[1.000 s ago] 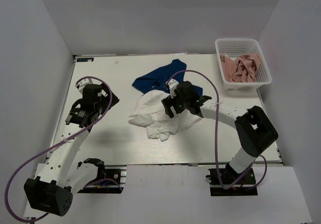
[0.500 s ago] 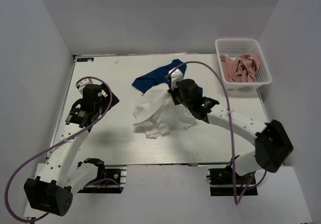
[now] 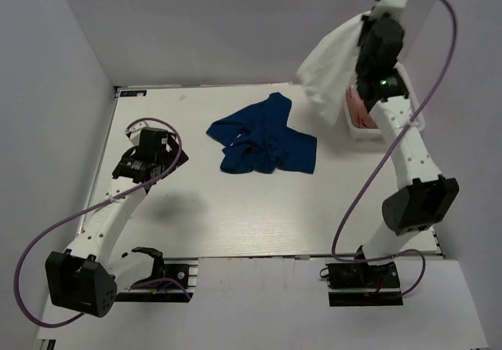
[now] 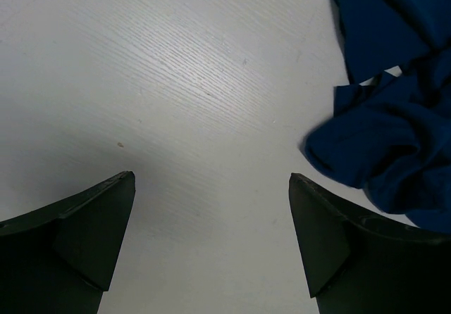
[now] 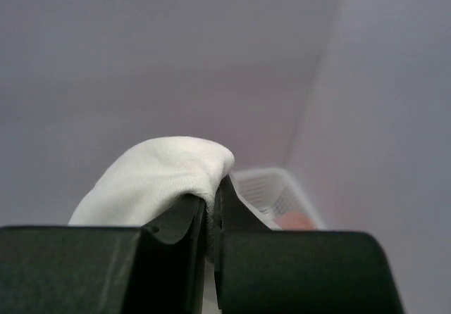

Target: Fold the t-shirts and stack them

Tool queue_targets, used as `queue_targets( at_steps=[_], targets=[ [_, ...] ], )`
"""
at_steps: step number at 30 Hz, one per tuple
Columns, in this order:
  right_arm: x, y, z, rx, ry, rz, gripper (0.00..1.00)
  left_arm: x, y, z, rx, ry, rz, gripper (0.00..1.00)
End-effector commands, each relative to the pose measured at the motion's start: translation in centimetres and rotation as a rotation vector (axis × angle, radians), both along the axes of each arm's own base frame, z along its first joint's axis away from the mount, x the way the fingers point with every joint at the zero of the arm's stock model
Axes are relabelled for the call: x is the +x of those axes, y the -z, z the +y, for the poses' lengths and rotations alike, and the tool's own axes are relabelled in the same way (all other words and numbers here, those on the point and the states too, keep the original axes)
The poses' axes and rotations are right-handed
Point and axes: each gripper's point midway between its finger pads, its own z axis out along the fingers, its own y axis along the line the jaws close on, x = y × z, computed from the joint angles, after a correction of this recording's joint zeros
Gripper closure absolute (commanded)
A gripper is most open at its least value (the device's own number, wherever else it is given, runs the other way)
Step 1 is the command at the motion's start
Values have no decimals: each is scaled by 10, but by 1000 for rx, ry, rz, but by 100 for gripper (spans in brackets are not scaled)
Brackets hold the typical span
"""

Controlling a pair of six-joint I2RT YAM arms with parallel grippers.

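Right gripper [image 5: 211, 201]: pinched shut on a small fold of the white t-shirt [image 3: 329, 71], held high at the back right, with the cloth hanging below it in a bunch.
Left gripper [image 4: 211, 180]: jaws wide, holding nothing, low over the table [image 3: 196, 209] just left of the navy t-shirt [image 3: 267, 138].
Navy t-shirt: crumpled mid-table, unfolded.
Pink t-shirt [image 3: 358, 111]: in the basket [image 3: 357, 133], mostly hidden behind the right arm.
Risk: the grip looks thin — a quick swing could let the cloth slip out.
Risk: the white hem hangs beside the basket rim and could snag or drop in.
In the way: the navy heap fills the centre, where the white shirt would need to be spread out.
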Motion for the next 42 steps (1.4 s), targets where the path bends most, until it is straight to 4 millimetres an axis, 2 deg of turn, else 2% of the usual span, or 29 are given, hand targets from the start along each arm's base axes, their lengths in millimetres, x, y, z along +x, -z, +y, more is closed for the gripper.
queue_targets(
  at_steps=[1, 3, 4, 6, 7, 9, 13, 14, 15, 16, 17, 19, 20, 21, 22, 23, 24, 26, 27, 28, 30, 32, 33, 35, 37, 38, 39, 40, 42],
  targets=[
    [14, -54, -65, 9, 136, -95, 100, 12, -13, 7, 38, -27, -15, 0],
    [14, -87, -95, 3, 162, -158, 100, 14, -9, 6, 44, -26, 10, 0],
    [34, -69, -109, -10, 177, -125, 100, 19, -5, 5, 49, -26, 28, 0],
    [49, -58, -108, -20, 109, -93, 100, 23, 0, 4, 53, -26, 48, 0],
    [57, -44, -130, -23, 131, -64, 100, 26, 0, 4, 54, -26, 51, 0],
    [81, -5, -134, -1, 95, 3, 100, 32, 9, 1, 60, -12, 81, 0],
    [122, 114, -168, 96, 40, 229, 100, 61, 16, -14, 46, 45, 86, 0],
    [135, 160, -159, 190, -58, 304, 100, 68, 18, -17, 38, 52, 87, 0],
    [136, 181, -158, 219, -86, 342, 100, 79, 12, -19, 46, 63, 78, 0],
    [138, 196, -153, 253, -122, 365, 100, 88, 29, -23, 57, 80, 127, 0],
    [136, 227, -149, 290, -167, 423, 100, 96, 32, -25, 59, 80, 135, 0],
    [139, 242, -147, 307, -186, 432, 100, 118, 30, -31, 57, 96, 138, 0],
    [139, 252, -149, 310, -177, 447, 100, 125, 52, -34, 67, 112, 191, 0],
    [136, 262, -149, 301, -175, 486, 100, 140, 48, -42, 47, 125, 176, 0],
    [136, 264, -150, 294, -175, 500, 100, 145, 55, -46, 43, 147, 198, 0],
    [136, 256, -146, 281, -183, 510, 89, 160, 50, -53, 29, 168, 179, 0],
    [129, 244, -147, 234, -191, 516, 59, 164, 72, -59, 21, 192, 235, 0],
    [122, 246, -136, 214, -207, 527, 10, 185, 71, -70, 26, 214, 217, 0],
    [115, 203, -129, 150, -234, 450, 10, 189, 77, -71, 28, 214, 232, 0],
    [109, 206, -124, 141, -252, 451, 10, 190, 95, -77, 34, 237, 273, 0],
    [93, 201, -99, 100, -299, 463, 10, 202, 98, -86, 7, 257, 258, 0],
    [79, 170, -88, 21, -318, 411, 10, 212, 110, -89, 6, 257, 255, 0],
    [72, 190, -66, 5, -358, 454, 10, 215, 113, -90, 6, 257, 257, 0],
    [68, 174, -47, -74, -396, 408, 10, 218, 119, -93, -1, 263, 270, 0],
    [67, 191, -36, -83, -421, 451, 10, 225, 128, -96, -11, 270, 256, 0],
    [66, 193, -4, -95, -479, 463, 10, 222, 131, -96, -10, 270, 265, 0],
    [68, 192, 10, -93, -495, 464, 10, 220, 143, -96, -15, 258, 289, 0],
    [76, 208, 25, -58, -512, 489, 10, 223, 144, -96, -16, 258, 286, 2],
    [82, 206, 57, -19, -553, 486, 10, 221, 149, -100, -32, 271, 298, 16]
  ],
)
